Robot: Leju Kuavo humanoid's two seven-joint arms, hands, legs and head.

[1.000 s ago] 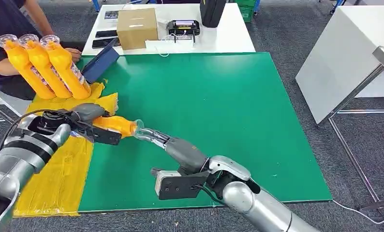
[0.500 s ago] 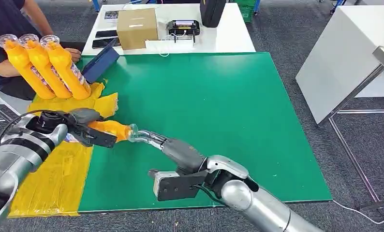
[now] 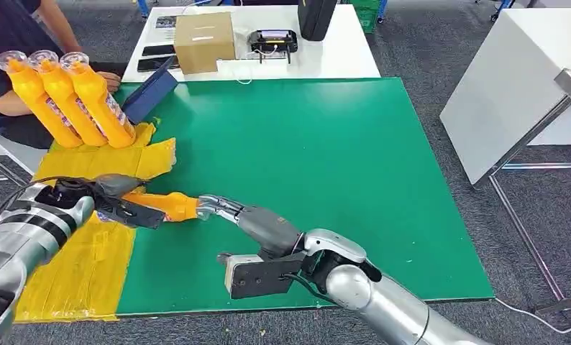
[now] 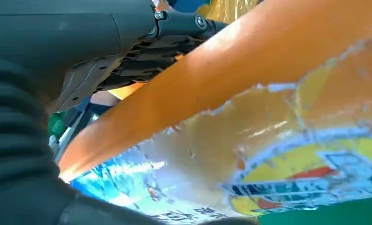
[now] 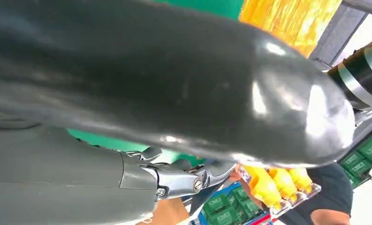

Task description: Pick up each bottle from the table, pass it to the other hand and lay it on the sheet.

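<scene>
Your orange bottle (image 3: pixel 169 205) is gripped in the left hand (image 3: pixel 113 198), low over the edge where the yellow sheet (image 3: pixel 88 259) meets the green table (image 3: pixel 326 165).

Your right hand (image 3: pixel 229 211) reaches to the bottle's cap end, fingertips touching or just beside it; you cannot tell whether it grips. Three more orange bottles (image 3: pixel 67 100) stand side by side at the sheet's far end, near a seated person's arm (image 3: pixel 9 100). Beyond the green table, a cardboard box (image 3: pixel 203 42) sits on a white table (image 3: pixel 340 57).

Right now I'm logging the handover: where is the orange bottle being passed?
In the head view the orange bottle lies low at the left, gripped by the left hand, its cap end at the right hand, over the yellow sheet's edge.
</scene>
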